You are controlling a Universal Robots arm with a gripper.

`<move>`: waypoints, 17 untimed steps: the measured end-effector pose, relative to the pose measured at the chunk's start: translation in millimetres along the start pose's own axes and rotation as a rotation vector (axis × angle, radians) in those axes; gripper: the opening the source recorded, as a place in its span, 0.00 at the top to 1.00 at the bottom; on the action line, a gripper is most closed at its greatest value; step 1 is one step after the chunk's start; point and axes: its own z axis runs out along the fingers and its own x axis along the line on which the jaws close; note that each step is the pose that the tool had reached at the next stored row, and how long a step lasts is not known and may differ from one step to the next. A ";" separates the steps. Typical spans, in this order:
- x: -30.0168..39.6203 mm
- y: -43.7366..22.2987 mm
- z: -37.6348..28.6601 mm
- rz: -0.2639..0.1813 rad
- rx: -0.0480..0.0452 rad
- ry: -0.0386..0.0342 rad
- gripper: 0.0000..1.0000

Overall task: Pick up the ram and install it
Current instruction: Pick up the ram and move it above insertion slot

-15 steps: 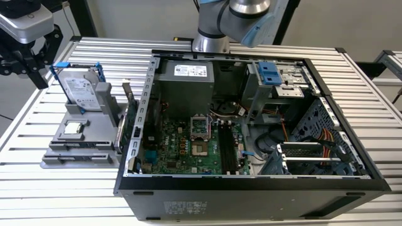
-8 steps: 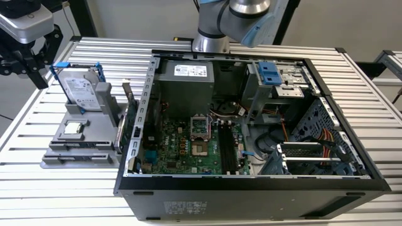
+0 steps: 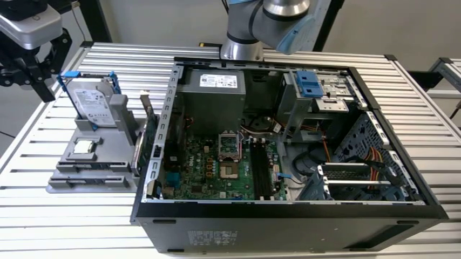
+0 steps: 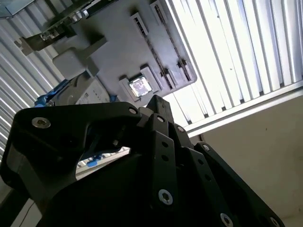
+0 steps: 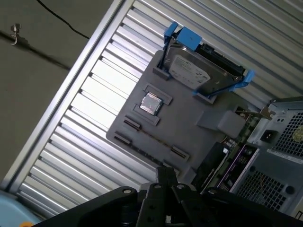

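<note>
An open computer case [image 3: 288,232] sits on the table [image 3: 72,226]; at the exterior view's left, a parts holder [image 3: 79,183] carries a hard drive [image 3: 94,102].

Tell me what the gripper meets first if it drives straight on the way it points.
Probably the grey fixture tray, near its slotted edge, which the gripper faces in the first wrist view; depth is unclear.

the grey holder tray [image 3: 61,186] is open from above over its low front half. at its back the upright hard drive [image 3: 92,102] stands in the way. the standing expansion card [image 3: 146,141] fills the gap beside the computer case [image 3: 288,224]. bare slatted table [image 3: 65,226] lies in front of the tray. inside the case the black memory slots [image 3: 260,174] are uncovered, with cables [image 3: 310,162] just beside.
</note>
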 end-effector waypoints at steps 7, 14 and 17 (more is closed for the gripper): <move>0.2 0.0 0.1 -0.045 0.0004 0.0027 1.00; 0.3 0.1 0.0 -0.080 0.0011 0.0055 1.00; 0.3 0.2 0.0 -0.101 0.0010 0.0066 1.00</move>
